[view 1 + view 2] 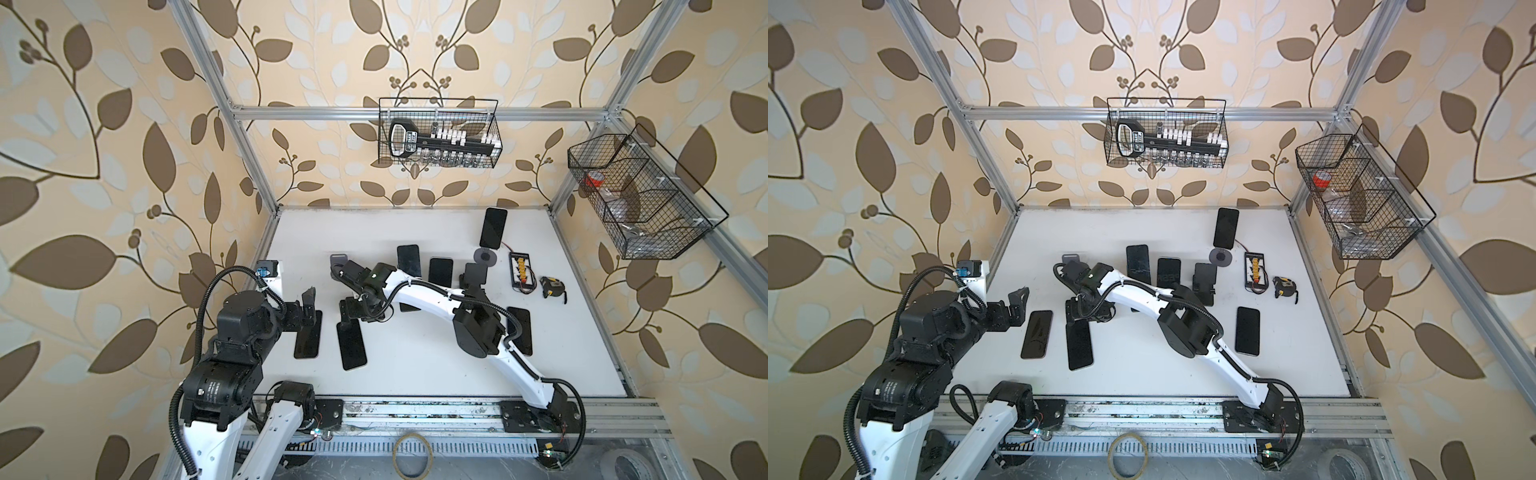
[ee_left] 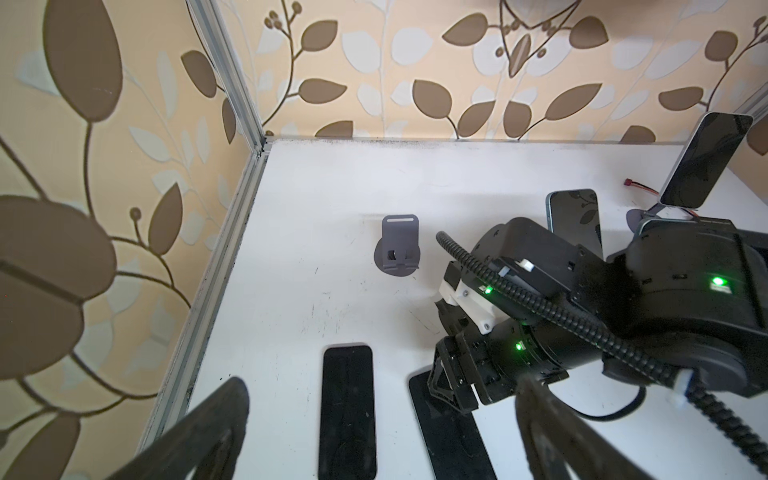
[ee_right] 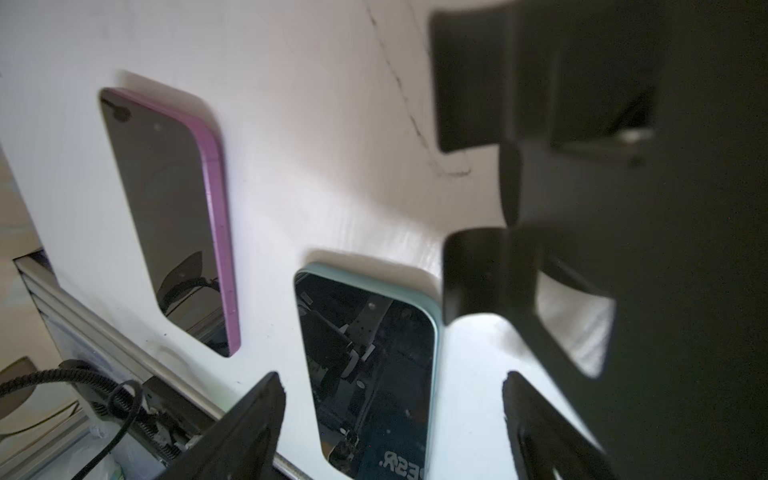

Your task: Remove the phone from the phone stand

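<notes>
Phone (image 3: 374,324) with the teal edge lies flat on the counter (image 3: 332,124) just beyond the right pincer (image 3: 391,376), jaws part open, empty; withdrawing carelessly could clip the black stand (image 3: 540,83) beside it or drag the phone

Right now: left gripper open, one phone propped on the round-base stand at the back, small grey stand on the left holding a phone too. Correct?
No: the small grey stand is empty, as the left wrist view shows. The rest holds: left gripper open, phone propped on the round-base stand at the back.
</notes>
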